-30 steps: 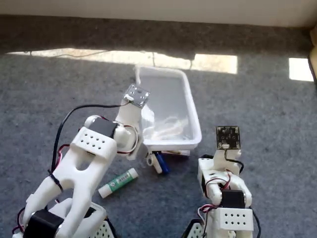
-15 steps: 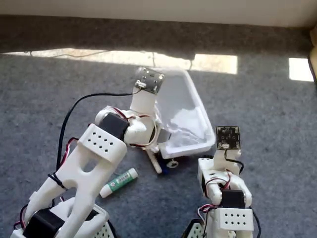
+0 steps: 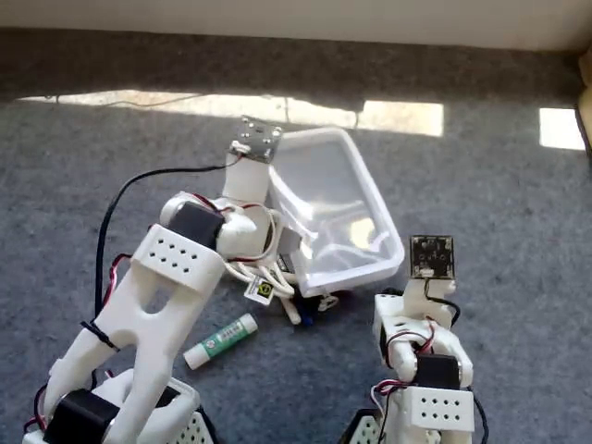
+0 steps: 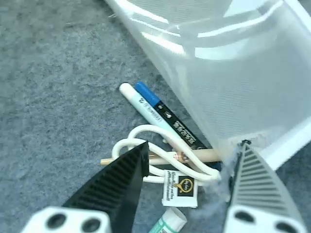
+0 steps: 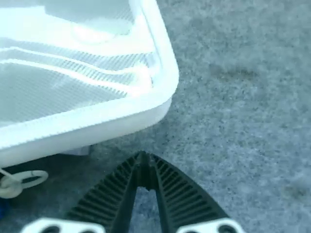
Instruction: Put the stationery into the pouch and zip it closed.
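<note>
The translucent white pouch (image 3: 338, 208) lies skewed on the grey carpet, its near edge by both arms. My left gripper (image 4: 194, 143) hangs open over a small heap at that edge: a white pen (image 4: 146, 109), a blue-capped black pen (image 4: 167, 119), a wooden pencil (image 4: 206, 155) and a looped white cable (image 4: 146, 141) with a paper tag (image 4: 179, 187). One left fingertip (image 4: 244, 145) is right at the pouch's rim. A green-and-white glue stick (image 3: 220, 339) lies apart, nearer the left arm's base. My right gripper (image 5: 142, 159) is shut, empty, just short of the pouch (image 5: 82, 92).
A white ring on a cord (image 5: 19, 182) lies on the carpet under the pouch's near rim. Open carpet (image 3: 499, 203) stretches to the right and behind the pouch. The left arm's black cable (image 3: 139, 199) arcs over the carpet on the left.
The left arm swung towards the pouch and back; the pouch turned and slid right. The white cable and its tag now lie on the carpet by the pens. The right arm stayed still.
</note>
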